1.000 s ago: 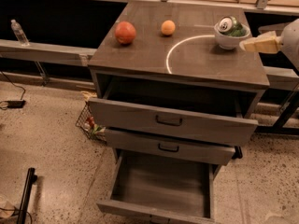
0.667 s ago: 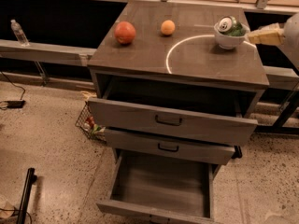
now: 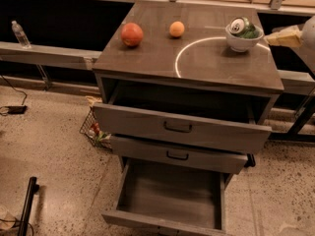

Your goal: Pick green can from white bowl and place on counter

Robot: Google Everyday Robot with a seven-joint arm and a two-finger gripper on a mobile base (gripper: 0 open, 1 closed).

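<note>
Green can, seemingly tilted, in bowl; gripper beside

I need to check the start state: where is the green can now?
In the camera view, the can lies in the bowl at the counter's far right; the gripper hangs just right of it.

Free bench left of the white bowl
Your end effector hangs at the right edge, just beside the bowl, with the green can lying in it; the orange and apple stand well apart to the left
</note>
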